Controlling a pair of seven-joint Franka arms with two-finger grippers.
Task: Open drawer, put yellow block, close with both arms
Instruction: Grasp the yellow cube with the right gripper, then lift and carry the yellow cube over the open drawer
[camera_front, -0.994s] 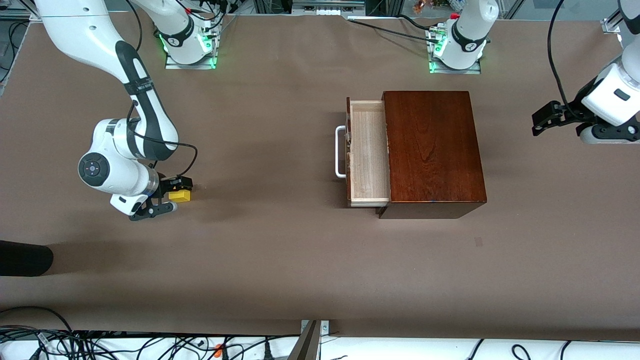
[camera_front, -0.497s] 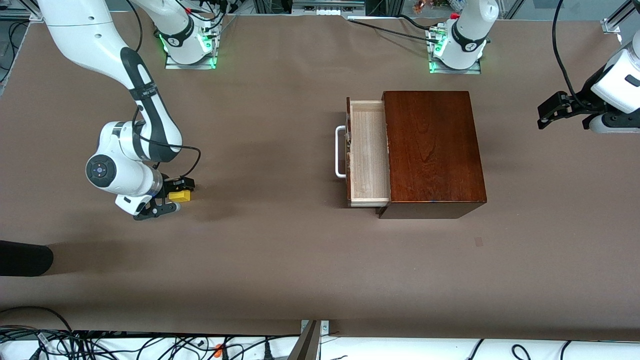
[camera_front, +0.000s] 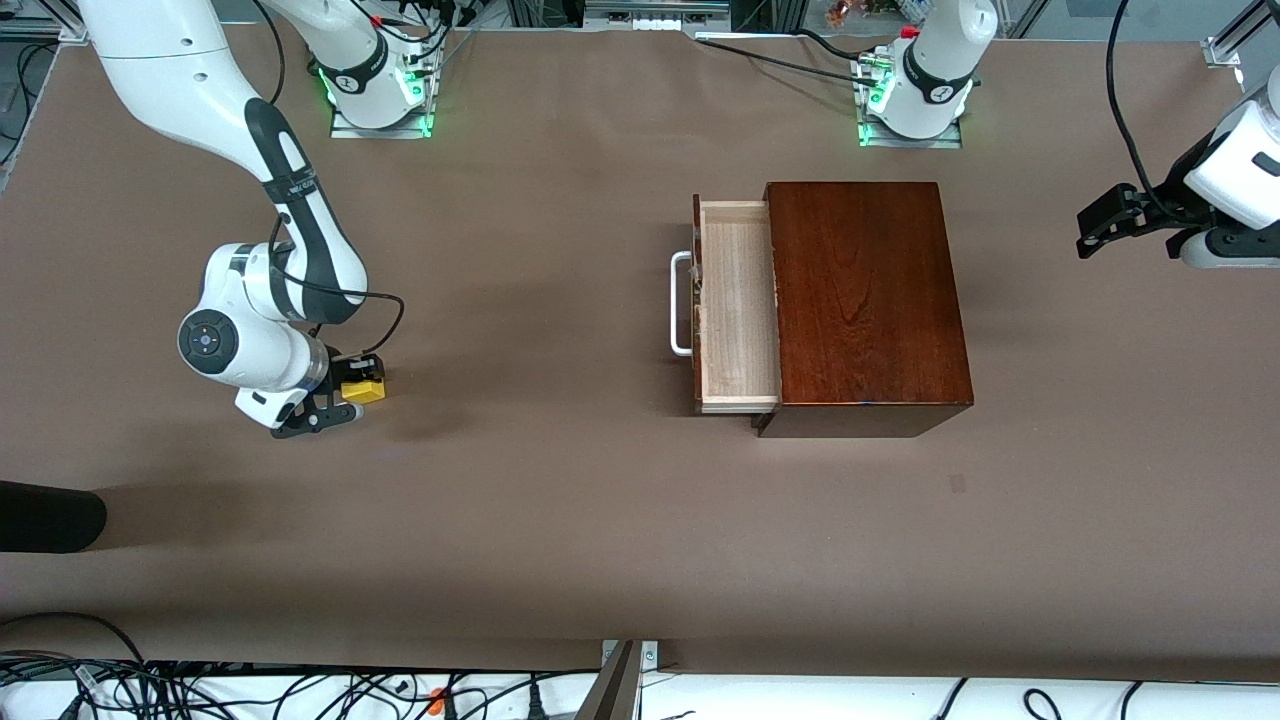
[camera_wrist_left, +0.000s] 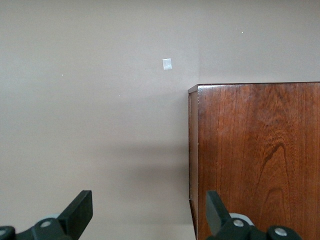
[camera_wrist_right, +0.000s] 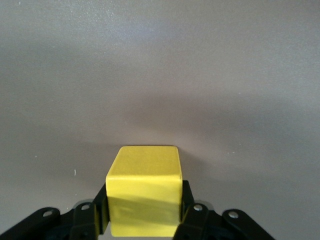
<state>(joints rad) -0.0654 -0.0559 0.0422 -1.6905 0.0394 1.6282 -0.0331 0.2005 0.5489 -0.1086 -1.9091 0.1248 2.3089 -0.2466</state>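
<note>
The yellow block (camera_front: 364, 390) is clamped between the fingers of my right gripper (camera_front: 352, 393), low over the table toward the right arm's end. In the right wrist view the block (camera_wrist_right: 144, 192) fills the shut gripper (camera_wrist_right: 144, 214). The drawer (camera_front: 738, 305) stands pulled open and empty, with its white handle (camera_front: 680, 305) facing the right arm's end, in the reddish-brown box (camera_front: 865, 300). My left gripper (camera_front: 1102, 228) is open and empty in the air past the box at the left arm's end. The left wrist view shows the open left gripper (camera_wrist_left: 148, 209) and the box top (camera_wrist_left: 260, 160).
A dark object (camera_front: 50, 515) lies at the table's edge at the right arm's end, nearer the camera. A small patch (camera_front: 957, 484) marks the table nearer the camera than the box; it also shows in the left wrist view (camera_wrist_left: 167, 64). Cables run along the front edge.
My right gripper has lowered slightly and closed on the yellow block. My left gripper has drawn a little farther from the box toward the table's end.
</note>
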